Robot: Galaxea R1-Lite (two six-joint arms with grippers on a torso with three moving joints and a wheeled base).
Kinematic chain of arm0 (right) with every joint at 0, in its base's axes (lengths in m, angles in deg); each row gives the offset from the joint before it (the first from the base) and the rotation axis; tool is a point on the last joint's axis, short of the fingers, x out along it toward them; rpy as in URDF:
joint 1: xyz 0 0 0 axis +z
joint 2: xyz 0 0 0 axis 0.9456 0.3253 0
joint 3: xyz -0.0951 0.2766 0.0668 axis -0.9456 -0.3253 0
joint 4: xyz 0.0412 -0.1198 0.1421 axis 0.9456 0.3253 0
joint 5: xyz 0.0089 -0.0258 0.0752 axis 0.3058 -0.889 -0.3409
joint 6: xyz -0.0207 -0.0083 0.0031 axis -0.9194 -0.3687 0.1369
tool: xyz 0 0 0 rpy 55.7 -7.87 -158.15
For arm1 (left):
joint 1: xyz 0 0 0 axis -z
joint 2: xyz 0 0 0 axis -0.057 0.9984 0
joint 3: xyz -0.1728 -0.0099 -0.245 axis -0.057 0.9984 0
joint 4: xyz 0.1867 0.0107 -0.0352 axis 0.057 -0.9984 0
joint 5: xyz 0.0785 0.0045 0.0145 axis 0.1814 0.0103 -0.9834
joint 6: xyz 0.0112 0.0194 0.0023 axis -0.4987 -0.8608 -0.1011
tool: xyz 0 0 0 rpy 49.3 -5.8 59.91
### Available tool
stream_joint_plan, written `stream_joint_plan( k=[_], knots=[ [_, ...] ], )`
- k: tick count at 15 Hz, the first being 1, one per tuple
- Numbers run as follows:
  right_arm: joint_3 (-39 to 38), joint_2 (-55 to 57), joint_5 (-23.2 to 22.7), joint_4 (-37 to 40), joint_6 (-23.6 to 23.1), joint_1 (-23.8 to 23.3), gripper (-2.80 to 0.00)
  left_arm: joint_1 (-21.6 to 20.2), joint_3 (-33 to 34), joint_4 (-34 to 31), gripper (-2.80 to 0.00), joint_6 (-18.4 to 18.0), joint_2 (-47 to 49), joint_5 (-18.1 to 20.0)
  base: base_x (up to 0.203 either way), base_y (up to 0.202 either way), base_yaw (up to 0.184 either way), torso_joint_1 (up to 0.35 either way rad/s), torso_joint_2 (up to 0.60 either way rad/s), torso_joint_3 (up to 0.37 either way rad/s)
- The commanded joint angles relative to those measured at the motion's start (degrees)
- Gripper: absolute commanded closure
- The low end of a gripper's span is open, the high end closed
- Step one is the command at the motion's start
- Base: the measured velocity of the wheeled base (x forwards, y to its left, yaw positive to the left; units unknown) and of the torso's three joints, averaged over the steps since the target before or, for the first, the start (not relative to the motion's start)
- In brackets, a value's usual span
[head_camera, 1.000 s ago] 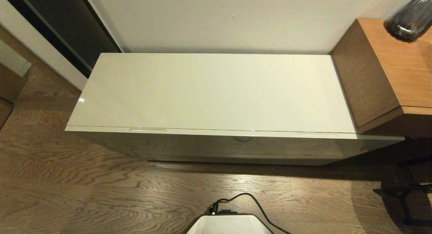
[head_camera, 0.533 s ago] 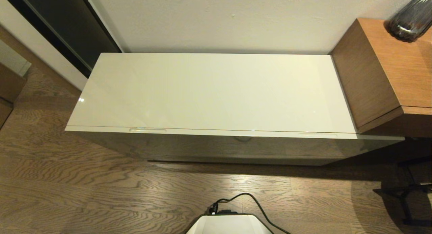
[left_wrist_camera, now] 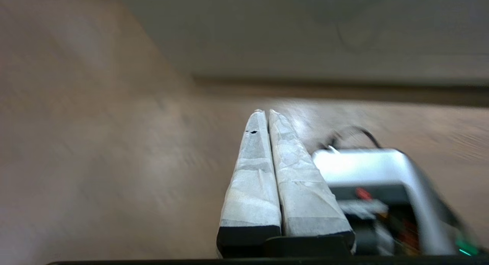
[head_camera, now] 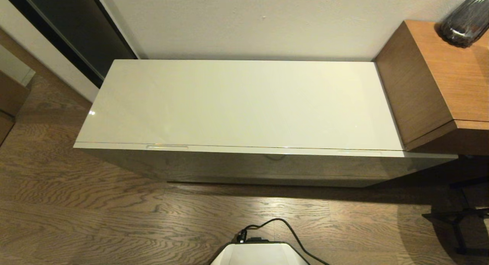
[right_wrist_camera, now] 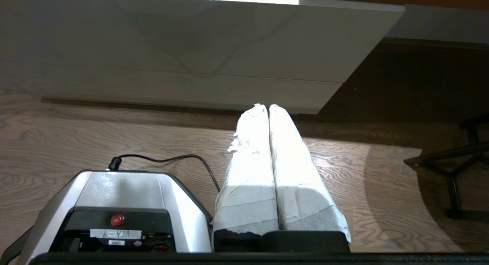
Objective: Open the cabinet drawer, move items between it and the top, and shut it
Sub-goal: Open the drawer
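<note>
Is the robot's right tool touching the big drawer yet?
Apart. The right wrist view shows the right tool shut, high above the wood floor, with its tips overlapping the bottom edge of the closed cabinet front only in the view.

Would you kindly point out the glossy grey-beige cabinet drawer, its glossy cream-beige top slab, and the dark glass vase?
Glossy grey-beige cabinet drawer [head_camera: 267,164]: head view, middle of its closed flat front.
Glossy cream-beige top slab [head_camera: 240,104]: head view, bare centre of the surface.
Dark glass vase [head_camera: 464,22]: head view, lower body.
</note>
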State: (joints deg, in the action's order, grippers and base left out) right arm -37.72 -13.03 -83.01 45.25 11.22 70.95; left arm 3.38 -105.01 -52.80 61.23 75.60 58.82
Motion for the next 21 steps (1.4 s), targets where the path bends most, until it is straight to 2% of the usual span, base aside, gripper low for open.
stream_joint_plan(
  k=[1,5,9,11,14,21],
  knots=[
    [0.0,0.2,0.0,0.0,0.0,0.0,0.0,0.1,-8.0,-0.1,0.0,2.6,23.2,2.2,0.0,0.0,0.0,0.0,0.0,0.0],
    [0.0,0.2,0.0,0.0,0.0,0.0,0.0,0.6,-16.6,6.5,0.0,6.5,44.5,6.1,0.0,0.0,0.0,0.0,0.0,0.0],
    [0.0,0.2,0.0,-0.1,0.0,0.0,0.0,3.0,-21.7,16.0,0.0,7.4,61.8,6.8,0.0,0.0,0.0,0.0,0.0,0.0],
    [0.0,0.2,0.0,0.0,0.0,0.0,0.0,3.7,-27.0,18.4,0.0,7.7,69.2,6.9,0.0,0.0,0.0,0.0,0.0,0.0],
    [0.0,0.2,0.0,0.0,0.0,0.0,0.0,7.4,-32.8,19.7,0.0,8.1,74.6,4.5,0.0,0.0,0.0,0.0,0.0,0.0],
    [0.0,0.2,0.0,-0.1,0.0,0.0,0.0,8.5,-41.7,19.8,0.0,7.6,81.5,0.4,0.0,0.0,0.0,0.0,0.0,0.0]
  ],
)
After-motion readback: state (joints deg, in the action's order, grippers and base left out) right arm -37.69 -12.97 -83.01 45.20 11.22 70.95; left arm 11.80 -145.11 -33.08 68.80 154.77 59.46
